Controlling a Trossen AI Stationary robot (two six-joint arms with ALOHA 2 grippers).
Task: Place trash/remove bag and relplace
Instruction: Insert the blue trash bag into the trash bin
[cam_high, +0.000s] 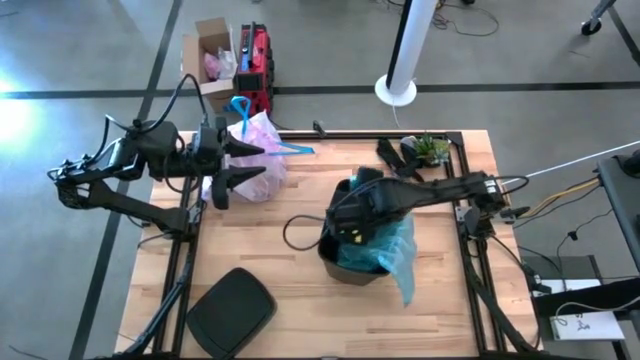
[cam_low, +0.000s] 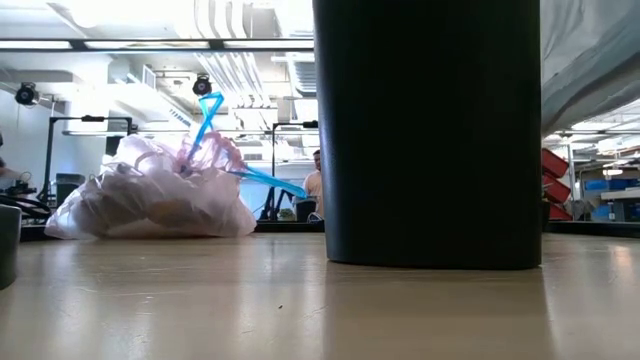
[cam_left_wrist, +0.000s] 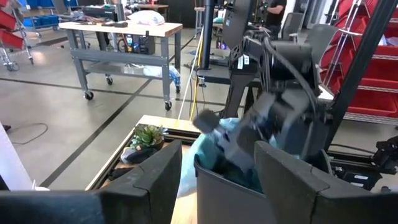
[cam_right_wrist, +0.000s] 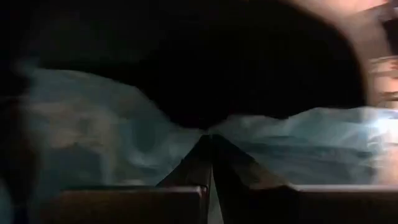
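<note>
Bag (cam_high: 252, 160) tied, beside parted empty left gripper (cam_high: 232, 166); right gripper (cam_high: 352, 222) closed in bin (cam_high: 345, 268).

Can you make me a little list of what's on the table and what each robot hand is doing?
full bag: pinkish-white bag with a blue drawstring, lying at the table's far left
bin: black bin in the middle of the table
new liner: light blue bag partly in the bin, hanging over its rim
lid: black lid flat on the table's near left
left gripper: open, empty, beside the full bag
right gripper: shut, reaching into the bin among the blue plastic
plant: small green plant at the far right edge
</note>
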